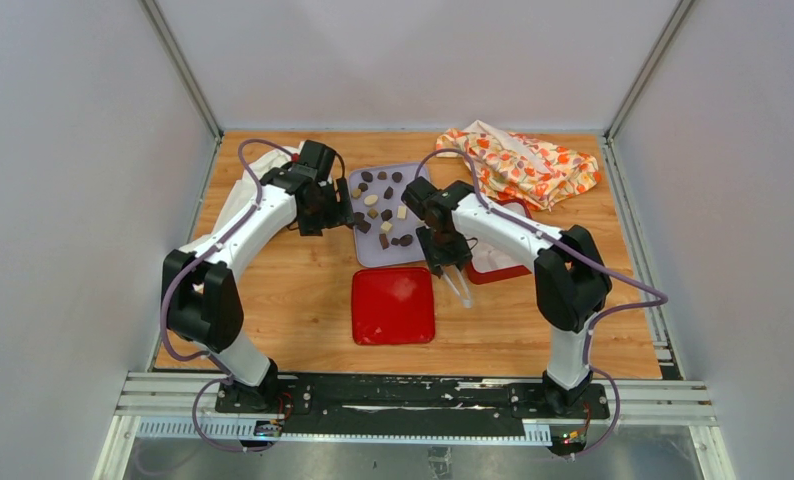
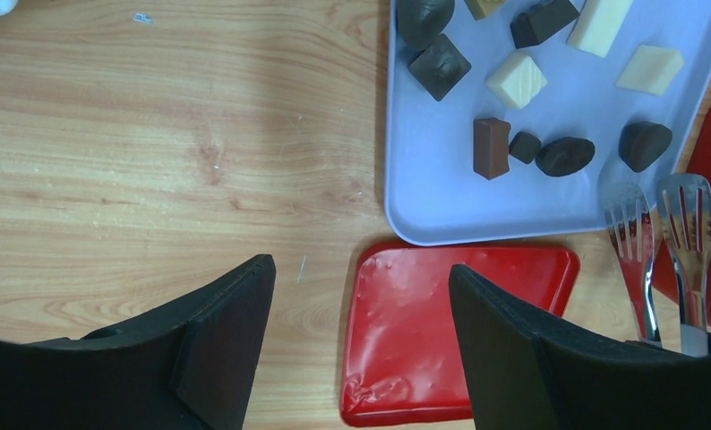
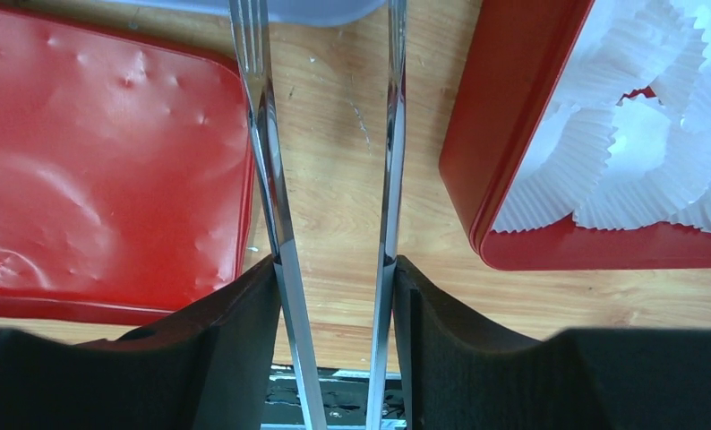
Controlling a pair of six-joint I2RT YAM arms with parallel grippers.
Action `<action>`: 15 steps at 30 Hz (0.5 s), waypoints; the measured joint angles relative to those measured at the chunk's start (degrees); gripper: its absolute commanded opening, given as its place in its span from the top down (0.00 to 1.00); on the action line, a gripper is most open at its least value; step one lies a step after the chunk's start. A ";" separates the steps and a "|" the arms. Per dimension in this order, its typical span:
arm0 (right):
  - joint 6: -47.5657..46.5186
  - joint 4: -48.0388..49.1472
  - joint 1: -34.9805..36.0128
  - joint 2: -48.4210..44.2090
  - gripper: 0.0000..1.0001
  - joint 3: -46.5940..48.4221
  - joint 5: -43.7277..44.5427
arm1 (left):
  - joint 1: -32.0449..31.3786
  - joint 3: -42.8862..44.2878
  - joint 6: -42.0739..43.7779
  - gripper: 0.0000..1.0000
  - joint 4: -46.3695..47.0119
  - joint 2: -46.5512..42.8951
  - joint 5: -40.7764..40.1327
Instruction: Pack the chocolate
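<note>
The chocolate [image 1: 383,205] lies as several dark, tan and cream pieces on a lilac tray [image 1: 368,258]; the left wrist view shows a brown block [image 2: 491,148] among them. My right gripper [image 1: 443,258] [image 3: 334,264] holds metal tongs [image 1: 460,288] [image 3: 271,179], whose two arms stand apart. The tong tips [image 2: 661,233] hover empty at the tray's near right corner. My left gripper [image 1: 348,210] [image 2: 361,269] is open and empty, over the wood left of the tray.
A red lid [image 1: 393,305] [image 2: 459,322] [image 3: 92,170] lies in front of the tray. A red box [image 1: 498,265] [image 3: 513,116] at the right holds white paper cups [image 3: 638,152]. An orange patterned cloth [image 1: 523,165] lies at the back right, a white cloth [image 1: 258,170] at the back left.
</note>
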 measured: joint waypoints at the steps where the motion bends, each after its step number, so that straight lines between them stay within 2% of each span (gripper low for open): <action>1: 0.02 0.09 -0.11 0.20 0.50 0.13 -0.07 | 0.00 0.02 0.11 0.24 0.00 0.02 0.04; 15: 0.07 2.12 -1.73 4.04 0.51 1.97 -1.88 | 0.92 3.15 0.52 0.24 0.11 1.05 1.57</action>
